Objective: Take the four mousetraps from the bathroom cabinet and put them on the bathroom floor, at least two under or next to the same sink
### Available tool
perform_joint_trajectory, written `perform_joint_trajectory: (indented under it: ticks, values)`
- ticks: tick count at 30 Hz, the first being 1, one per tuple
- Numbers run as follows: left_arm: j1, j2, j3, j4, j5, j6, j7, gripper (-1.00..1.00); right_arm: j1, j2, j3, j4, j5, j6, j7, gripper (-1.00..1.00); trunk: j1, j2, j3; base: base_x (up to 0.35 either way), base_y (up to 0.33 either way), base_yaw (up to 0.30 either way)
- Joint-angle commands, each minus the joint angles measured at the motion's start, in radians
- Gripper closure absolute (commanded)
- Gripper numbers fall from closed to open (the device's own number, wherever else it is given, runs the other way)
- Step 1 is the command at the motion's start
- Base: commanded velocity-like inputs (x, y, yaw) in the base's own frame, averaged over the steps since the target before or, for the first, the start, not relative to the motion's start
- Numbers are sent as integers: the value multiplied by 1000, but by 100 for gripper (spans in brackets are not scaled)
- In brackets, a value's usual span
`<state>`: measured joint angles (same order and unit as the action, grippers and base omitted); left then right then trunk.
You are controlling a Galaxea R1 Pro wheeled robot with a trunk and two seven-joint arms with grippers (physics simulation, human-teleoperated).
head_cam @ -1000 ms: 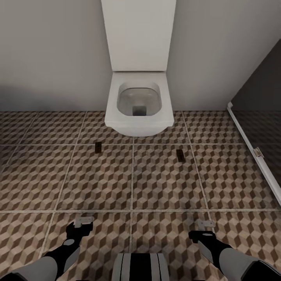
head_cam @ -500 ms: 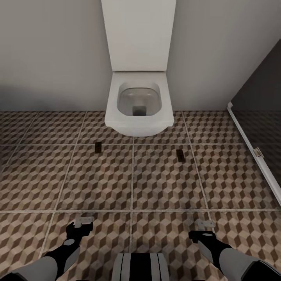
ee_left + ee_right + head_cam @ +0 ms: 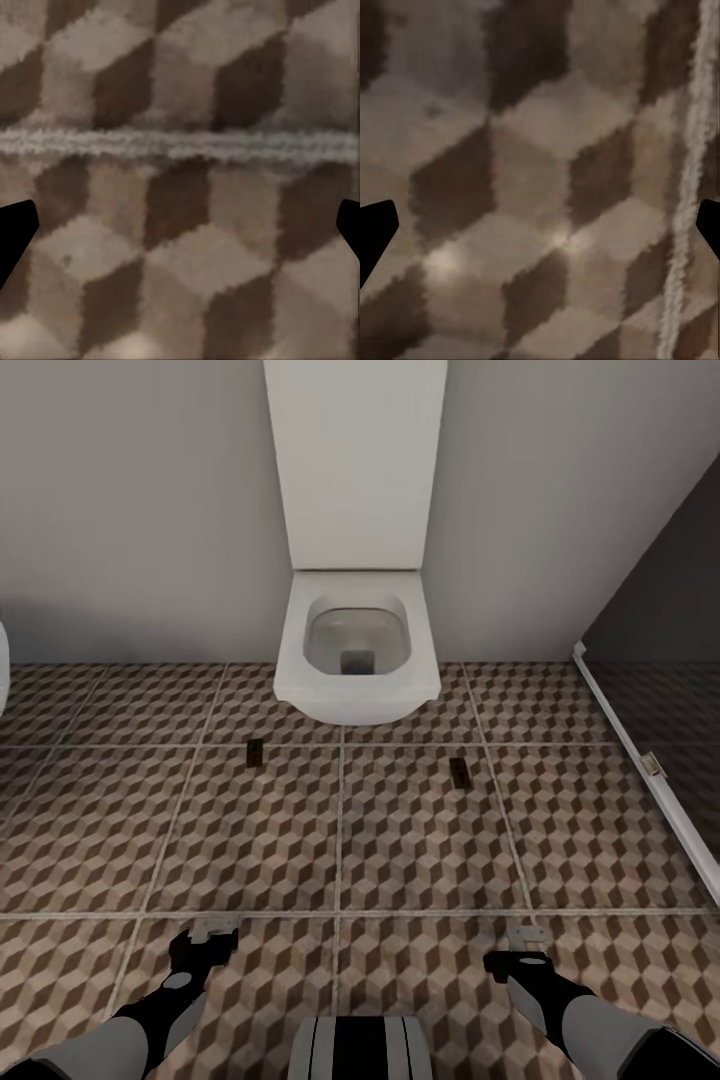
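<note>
Two mousetraps are seen on the bathroom floor [image 3: 400,840] in the head view: one mousetrap [image 3: 255,754] left of centre, another mousetrap [image 3: 459,772] right of centre, both just in front of the white toilet [image 3: 357,650]. The left tool [image 3: 212,934] at lower left and the right tool [image 3: 524,944] at lower right are held over the tiles. In the wrist views each tool's dark fingertips sit at opposite frame edges, spread wide, nothing gripped. A dark glass panel [image 3: 660,660] is seen at the right.

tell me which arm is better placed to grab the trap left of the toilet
Left, probably. That mousetrap lies ahead of the left gripper, which looks open and empty; the right gripper would have to cross over.
</note>
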<state>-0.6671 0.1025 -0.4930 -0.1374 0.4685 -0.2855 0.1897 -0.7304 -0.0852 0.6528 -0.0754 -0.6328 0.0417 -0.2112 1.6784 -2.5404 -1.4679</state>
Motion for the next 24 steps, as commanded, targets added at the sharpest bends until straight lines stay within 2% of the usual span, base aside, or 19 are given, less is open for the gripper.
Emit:
perform_joint_trajectory:
  ticks: [1,24]
  values:
    - [0,1,-9,-1,6,-2,5,-100,0,-1,8,-3,-7,4,-5,-100,-1,0,3,0,0,0]
    - [0,2,-8,-1,6,-3,0,-100,0,-1,8,-3,-7,6,-5,-100,-11,5,92,0,0,0]
